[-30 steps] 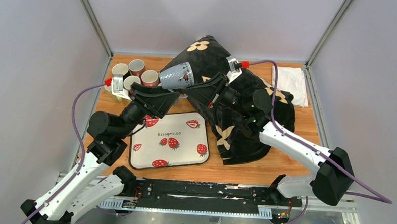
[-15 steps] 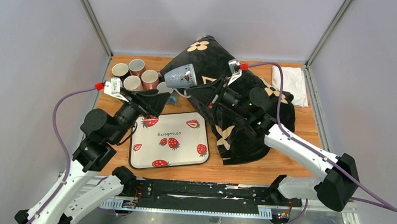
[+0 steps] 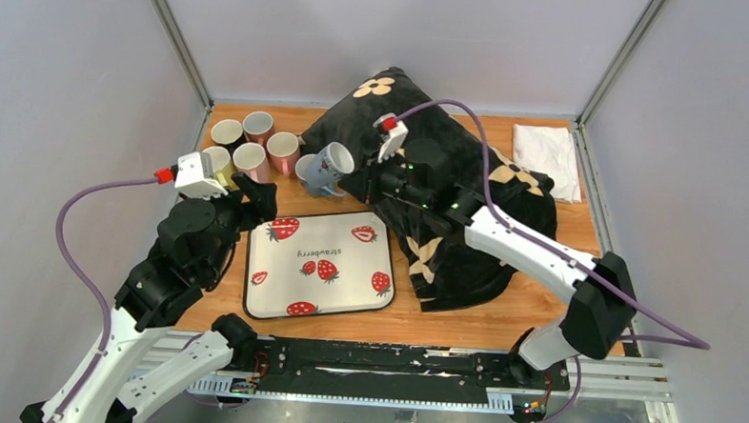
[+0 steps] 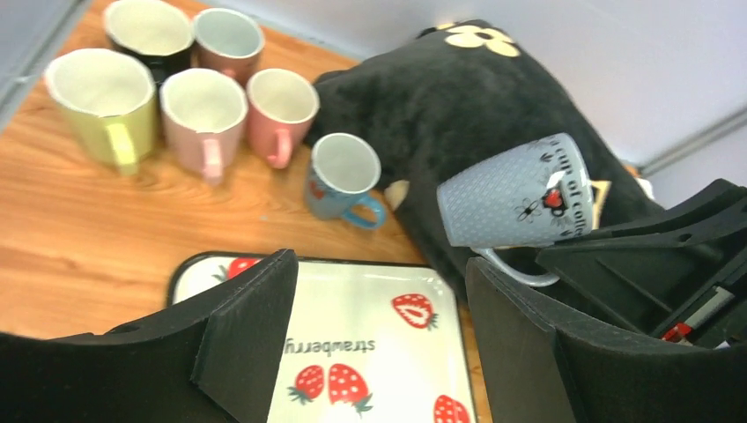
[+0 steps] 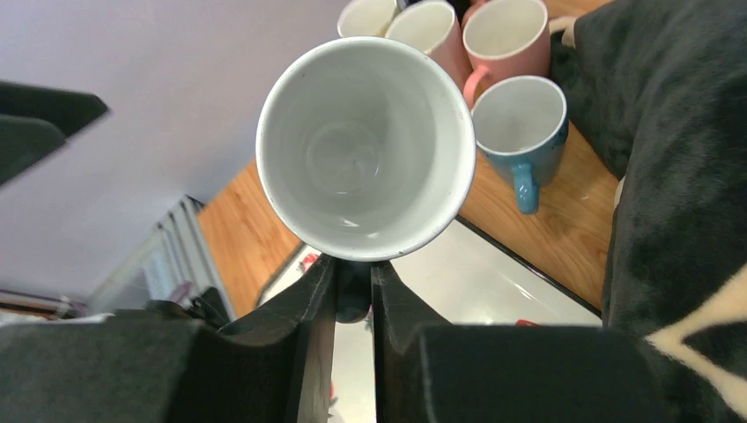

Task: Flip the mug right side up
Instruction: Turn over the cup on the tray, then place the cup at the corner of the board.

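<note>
The grey dotted mug [image 3: 333,160] hangs tilted in the air over the far edge of the strawberry tray [image 3: 348,291]. Its white inside faces the right wrist camera [image 5: 366,145], and it shows on its side in the left wrist view [image 4: 515,201]. My right gripper [image 3: 357,177] is shut on its handle, with the fingers [image 5: 313,304] pressed together just under the rim. My left gripper [image 3: 254,202] is open and empty [image 4: 380,291], pulled back by the tray's far-left corner, well apart from the mug.
A blue mug [image 3: 308,169] stands upright just left of the grey mug. Several upright mugs, yellow, pink and dark [image 3: 249,155], cluster at the far left. A black flowered pillow [image 3: 446,234] fills the middle right. A white cloth [image 3: 548,148] lies far right.
My left gripper has drawn back from the mug toward the near left. My right gripper has swung left and down with the mug and turned its mouth upward.
</note>
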Tool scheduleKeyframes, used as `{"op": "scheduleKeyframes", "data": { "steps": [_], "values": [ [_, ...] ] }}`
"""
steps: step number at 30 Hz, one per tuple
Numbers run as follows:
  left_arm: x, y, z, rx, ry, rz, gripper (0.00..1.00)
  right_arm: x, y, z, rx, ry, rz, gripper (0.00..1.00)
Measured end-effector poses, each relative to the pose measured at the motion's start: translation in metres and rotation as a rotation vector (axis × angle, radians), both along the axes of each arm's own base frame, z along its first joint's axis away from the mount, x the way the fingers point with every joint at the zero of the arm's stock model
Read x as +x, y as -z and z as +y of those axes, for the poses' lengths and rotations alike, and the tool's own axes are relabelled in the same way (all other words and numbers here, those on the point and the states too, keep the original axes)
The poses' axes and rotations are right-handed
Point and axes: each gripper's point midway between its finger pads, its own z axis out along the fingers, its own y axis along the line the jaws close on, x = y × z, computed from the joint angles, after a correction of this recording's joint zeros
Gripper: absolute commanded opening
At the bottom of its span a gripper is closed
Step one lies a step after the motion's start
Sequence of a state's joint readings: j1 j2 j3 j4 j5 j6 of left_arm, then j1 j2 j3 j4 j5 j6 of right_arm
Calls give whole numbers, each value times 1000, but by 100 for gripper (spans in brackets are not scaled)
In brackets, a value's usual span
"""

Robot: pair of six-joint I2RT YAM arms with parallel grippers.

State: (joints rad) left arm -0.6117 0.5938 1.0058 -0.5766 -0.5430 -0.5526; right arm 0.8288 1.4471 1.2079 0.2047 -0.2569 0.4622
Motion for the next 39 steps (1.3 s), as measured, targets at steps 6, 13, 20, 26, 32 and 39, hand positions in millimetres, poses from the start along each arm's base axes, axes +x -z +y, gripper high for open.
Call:
{"op": "scheduleKeyframes", "data": {
  "steps": [6, 13, 20, 26, 32, 39],
  "values": [
    [-10, 6, 30, 59, -117, 38, 78, 3, 40, 35, -185, -58, -30, 0],
    [-23, 0, 52, 84, -179, 16, 79, 14, 74, 63, -319, -90, -70, 0],
    [-25, 3, 55, 110, -179, 26, 79, 33, 107, 87, -429, -91, -106, 0],
    [-26, 7, 56, 141, -174, 38, 79, 44, 119, 107, -492, -95, -151, 0],
    [-30, 6, 59, 150, -169, 31, 79, 56, 125, 119, -530, -86, -185, 0],
    [-33, 7, 61, 172, -161, 33, 79, 70, 136, 134, -584, -58, -241, 0]
  ]
}}
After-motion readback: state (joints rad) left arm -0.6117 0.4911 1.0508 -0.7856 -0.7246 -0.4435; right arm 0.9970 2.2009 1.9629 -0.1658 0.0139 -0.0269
